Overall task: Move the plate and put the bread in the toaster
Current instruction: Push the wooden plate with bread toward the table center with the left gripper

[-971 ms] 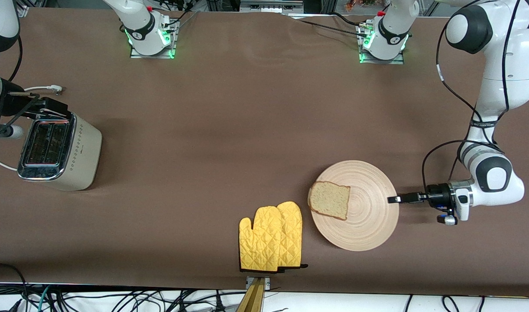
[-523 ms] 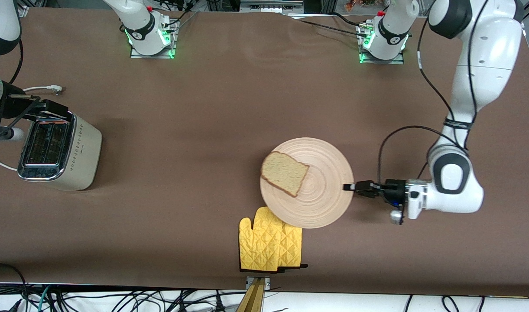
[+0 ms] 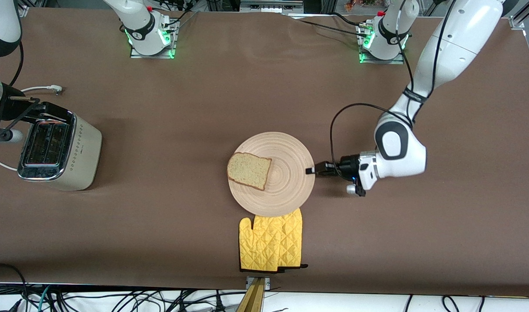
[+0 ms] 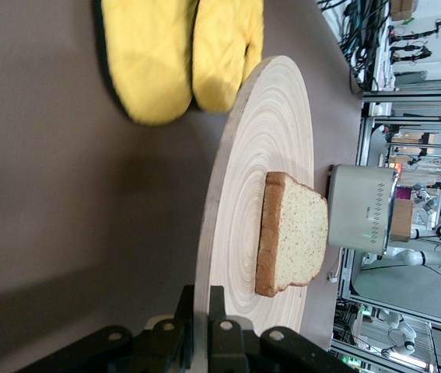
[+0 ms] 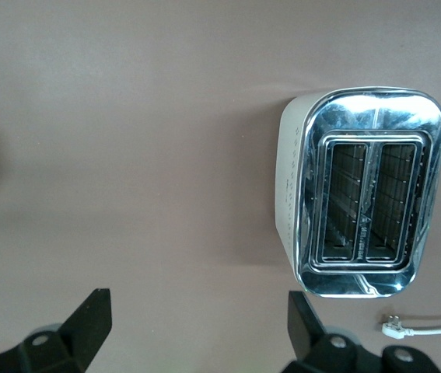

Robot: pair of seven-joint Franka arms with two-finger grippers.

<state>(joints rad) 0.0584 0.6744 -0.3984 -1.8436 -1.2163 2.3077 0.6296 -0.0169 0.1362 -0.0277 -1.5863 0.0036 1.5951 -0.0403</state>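
The light-wood plate [image 3: 286,182] is held up over mid-table with the bread slice [image 3: 249,170] on its side toward the right arm's end. Its near rim overlaps the yellow oven mitts [image 3: 270,242]. My left gripper [image 3: 309,170] is shut on the plate's rim on the side toward the left arm's end. In the left wrist view the plate [image 4: 263,163] runs between my left gripper's [image 4: 202,305] fingers, with the bread [image 4: 292,231] on it. The cream toaster [image 3: 58,149] stands at the right arm's end, slots empty. My right gripper [image 5: 197,320] is open, up over the table beside the toaster [image 5: 360,190].
A white power cord and plug [image 3: 52,89] lie by the toaster, farther from the front camera. The yellow mitts lie near the table's front edge, also seen in the left wrist view [image 4: 177,54]. Both arm bases stand along the table's edge farthest from the front camera.
My left gripper has carried the plate with the bread toward the right arm's end and a little farther from the front camera; its rim now overlaps the mitts. The right arm has barely moved.
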